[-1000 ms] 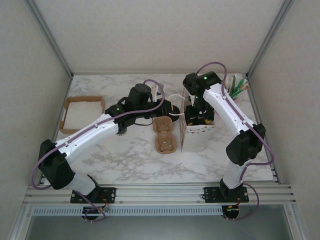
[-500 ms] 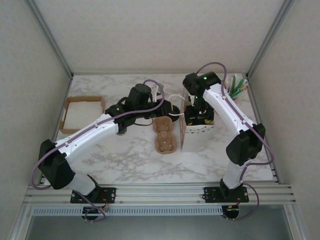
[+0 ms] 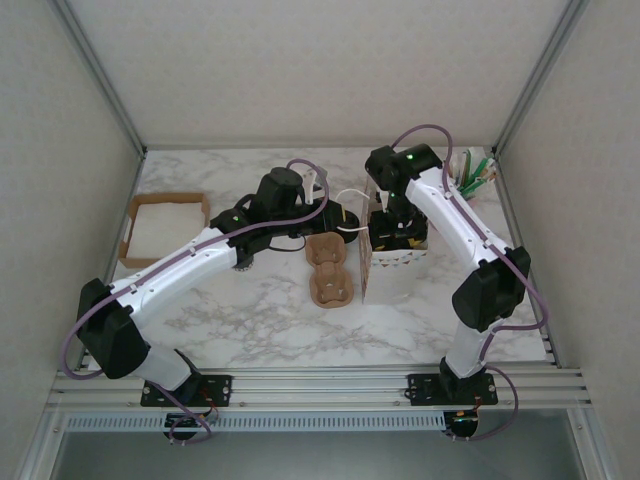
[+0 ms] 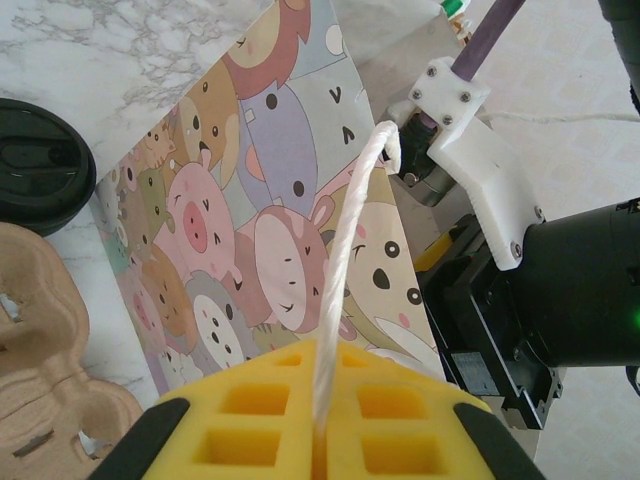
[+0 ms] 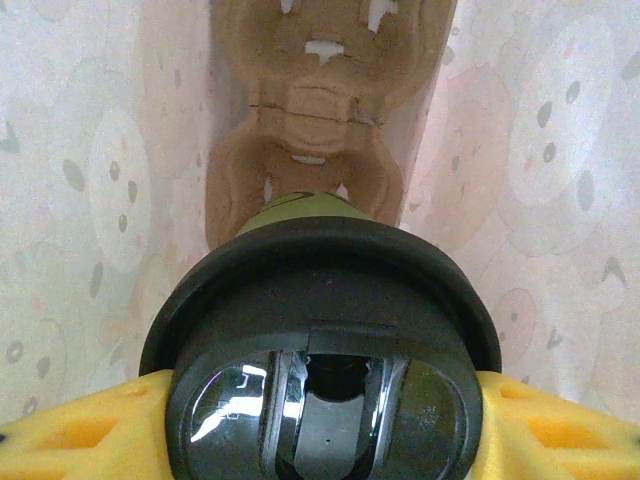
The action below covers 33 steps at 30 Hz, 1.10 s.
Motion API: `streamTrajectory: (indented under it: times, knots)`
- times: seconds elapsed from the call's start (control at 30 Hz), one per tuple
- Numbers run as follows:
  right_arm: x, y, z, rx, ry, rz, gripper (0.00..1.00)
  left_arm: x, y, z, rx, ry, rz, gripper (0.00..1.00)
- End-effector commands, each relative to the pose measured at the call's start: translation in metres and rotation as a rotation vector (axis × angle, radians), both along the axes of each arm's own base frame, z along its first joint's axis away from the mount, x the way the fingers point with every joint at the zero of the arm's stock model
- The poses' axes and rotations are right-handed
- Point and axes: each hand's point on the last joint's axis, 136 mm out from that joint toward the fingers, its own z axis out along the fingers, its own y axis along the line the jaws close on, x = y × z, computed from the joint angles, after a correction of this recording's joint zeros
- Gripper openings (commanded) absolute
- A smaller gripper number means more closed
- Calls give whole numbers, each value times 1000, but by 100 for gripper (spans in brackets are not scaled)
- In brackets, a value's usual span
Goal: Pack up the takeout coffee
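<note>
My right gripper [image 5: 322, 425] is shut on the takeout coffee [image 5: 320, 290], an olive-green cup with a round black lid, its yellow fingers [image 5: 80, 425] on either side of it. It hangs inside the cartoon-print paper bag [image 5: 90, 150], above a brown cardboard carrier [image 5: 305, 120] on the bag's floor. From above, the right gripper [image 3: 398, 232] reaches down into the bag [image 3: 385, 258]. My left gripper [image 4: 320, 435] is shut on the bag's white cord handle [image 4: 350, 230], holding it up beside the bag's left wall [image 4: 260, 200]. The left gripper [image 3: 345, 218] sits just left of the bag.
A second brown carrier [image 3: 328, 268] lies on the marble table left of the bag. Another black lid [image 4: 35, 165] shows by that carrier [image 4: 40, 350]. A cardboard tray of white napkins [image 3: 165, 225] sits at the far left. Green packets [image 3: 475, 172] stand at the back right.
</note>
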Motion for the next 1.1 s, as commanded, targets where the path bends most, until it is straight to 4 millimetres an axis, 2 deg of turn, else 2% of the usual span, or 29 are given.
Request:
streamTrajectory:
  times: [0.0,1.07]
  knots:
    - [-4,-3,5,12,-3,2,64,6,3,8,12,-29,18,9]
    - [-2,-8,-2,-2,-101,-15,64,7,4,8,9,-28,27,9]
